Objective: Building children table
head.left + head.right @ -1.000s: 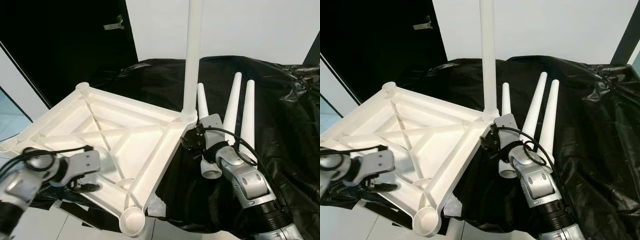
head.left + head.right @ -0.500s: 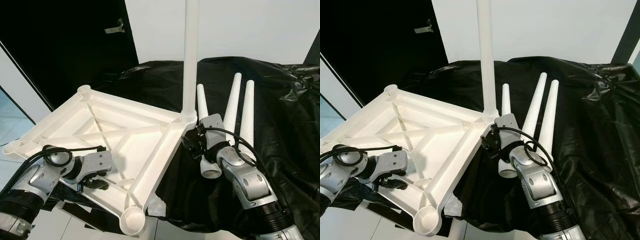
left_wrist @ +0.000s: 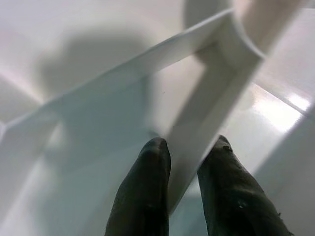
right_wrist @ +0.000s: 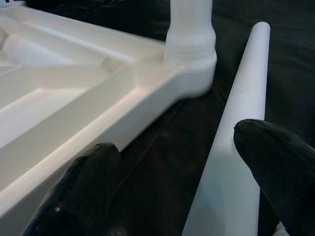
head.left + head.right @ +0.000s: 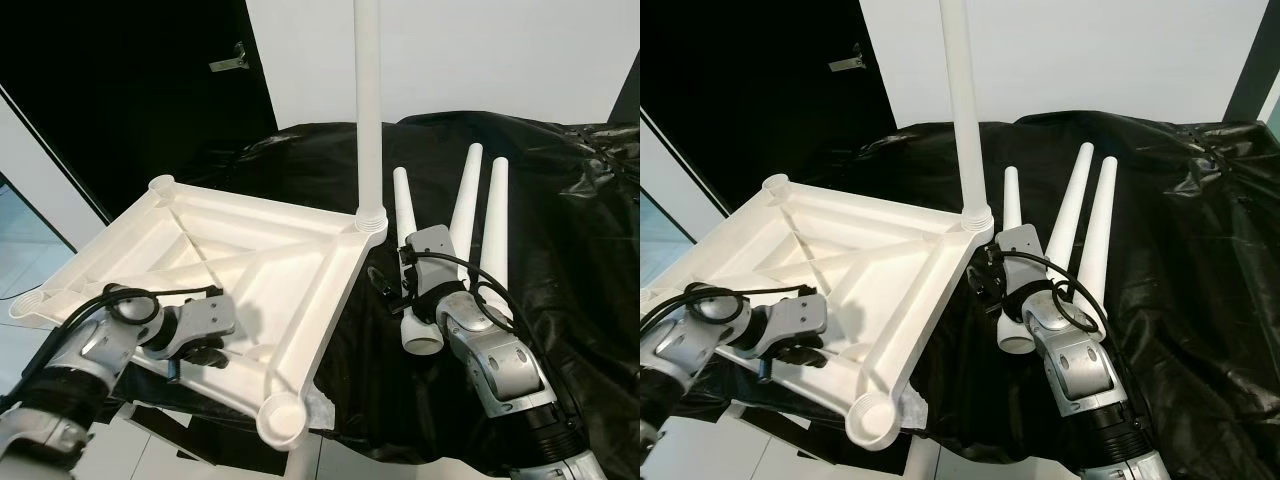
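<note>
One leg upright in the tabletop corner socket.

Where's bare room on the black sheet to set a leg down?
Free: the black sheet right of the three loose legs, out to its right edge, and the strip behind the upright leg. Crowded: between the tabletop edge and loose legs, where the right claw sits.

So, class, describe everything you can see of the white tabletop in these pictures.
The tabletop is white plastic, lying upside down and tilted, part on the black sheet. Its underside shows crossing ribs and round corner sockets. One leg stands upright in the far corner socket. The left gripper straddles a rib.
</note>
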You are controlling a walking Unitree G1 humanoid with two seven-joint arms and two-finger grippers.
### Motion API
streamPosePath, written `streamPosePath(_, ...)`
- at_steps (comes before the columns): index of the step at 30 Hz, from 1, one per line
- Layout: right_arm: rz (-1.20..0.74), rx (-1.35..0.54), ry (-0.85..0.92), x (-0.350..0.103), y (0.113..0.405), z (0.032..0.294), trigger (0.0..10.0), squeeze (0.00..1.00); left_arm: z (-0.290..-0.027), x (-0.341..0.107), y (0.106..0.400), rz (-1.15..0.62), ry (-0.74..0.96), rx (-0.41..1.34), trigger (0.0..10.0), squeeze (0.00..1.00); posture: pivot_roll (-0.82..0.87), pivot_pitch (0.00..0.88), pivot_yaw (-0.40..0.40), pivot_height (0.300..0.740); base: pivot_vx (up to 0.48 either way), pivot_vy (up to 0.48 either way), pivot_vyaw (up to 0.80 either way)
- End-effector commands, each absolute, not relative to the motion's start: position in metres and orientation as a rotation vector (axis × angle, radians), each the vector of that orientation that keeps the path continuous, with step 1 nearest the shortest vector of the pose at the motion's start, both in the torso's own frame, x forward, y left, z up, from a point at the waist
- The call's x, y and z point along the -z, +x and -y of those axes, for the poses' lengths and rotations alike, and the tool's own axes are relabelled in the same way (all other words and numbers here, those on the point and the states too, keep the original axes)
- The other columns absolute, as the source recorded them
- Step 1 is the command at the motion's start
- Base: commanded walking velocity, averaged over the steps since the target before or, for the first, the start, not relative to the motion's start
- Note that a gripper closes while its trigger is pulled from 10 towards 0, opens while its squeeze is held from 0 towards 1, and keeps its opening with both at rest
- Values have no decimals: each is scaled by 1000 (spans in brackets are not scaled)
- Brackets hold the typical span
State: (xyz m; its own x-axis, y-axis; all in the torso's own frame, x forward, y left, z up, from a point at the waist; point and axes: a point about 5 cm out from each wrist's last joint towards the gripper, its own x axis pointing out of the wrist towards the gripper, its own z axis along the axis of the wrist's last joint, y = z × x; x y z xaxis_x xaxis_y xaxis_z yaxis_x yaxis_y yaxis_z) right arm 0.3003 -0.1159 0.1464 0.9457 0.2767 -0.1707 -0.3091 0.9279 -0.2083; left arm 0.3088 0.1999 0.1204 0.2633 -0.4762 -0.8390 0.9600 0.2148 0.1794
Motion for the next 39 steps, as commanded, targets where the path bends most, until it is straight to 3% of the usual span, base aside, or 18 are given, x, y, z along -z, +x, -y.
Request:
streamPosePath(1, -128, -291, -226, -149, 301, 116, 10000, 0, -215, -131, 329, -583, 802, 739, 0, 0, -20, 0, 129, 740, 0, 0, 0)
streamPosePath(6, -127, -276, -225, -150, 302, 119, 10000, 0, -204, -125, 329, -583, 722, 659, 0, 0, -15, 0, 127, 740, 0, 0, 0)
streamPosePath(12, -117, -273, -219, -152, 304, 120, 10000, 0, -201, -125, 327, -572, 744, 674, 0, 0, -9, 0, 122, 740, 0, 0, 0)
streamPosePath(13, -114, -272, -217, -152, 304, 120, 10000, 0, -199, -125, 326, -567, 751, 686, 8235, 0, -5, 0, 117, 740, 0, 0, 0)
streamPosePath(14, -114, -272, -217, -152, 304, 120, 10000, 0, -199, -125, 326, -567, 751, 686, 8235, 0, -5, 0, 117, 740, 0, 0, 0)
streamPosePath(15, -110, -270, -213, -153, 304, 120, 10000, 0, -198, -126, 325, -568, 753, 700, 10000, 0, -5, 0, 117, 740, 0, 0, 0)
streamPosePath(17, -105, -268, -212, -154, 305, 120, 10000, 0, -197, -126, 324, -567, 758, 719, 10000, 0, -4, 0, 115, 740, 0, 0, 0)
streamPosePath(18, -96, -260, -208, -155, 305, 121, 10000, 0, -194, -128, 322, -553, 737, 745, 10000, 1000, -3, 0, 114, 740, 0, 0, 0)
streamPosePath(26, -41, -168, -185, -164, 306, 127, 10000, 0, -181, -138, 316, -484, 689, 829, 10000, 1000, -6, 0, 113, 740, 0, 0, 0)
streamPosePath(27, -6, -20, -135, -170, 301, 138, 10000, 0, -169, -154, 316, -379, 606, 862, 10000, 0, -6, 0, 109, 740, 0, 0, 0)
streamPosePath(29, -6, -20, -135, -170, 301, 138, 10000, 0, -169, -154, 316, -379, 606, 862, 10000, 0, -6, 0, 109, 740, 0, 0, 0)
streamPosePath(32, 9, 146, -106, -172, 288, 152, 10000, 0, -154, -179, 320, -210, 459, 873, 10000, 0, -14, 0, 105, 740, 0, 0, 0)
streamPosePath(39, -8, 333, -115, -167, 274, 173, 10000, 0, -140, -190, 321, -120, 353, 869, 10000, 0, -29, 0, 108, 740, 0, 0, 0)
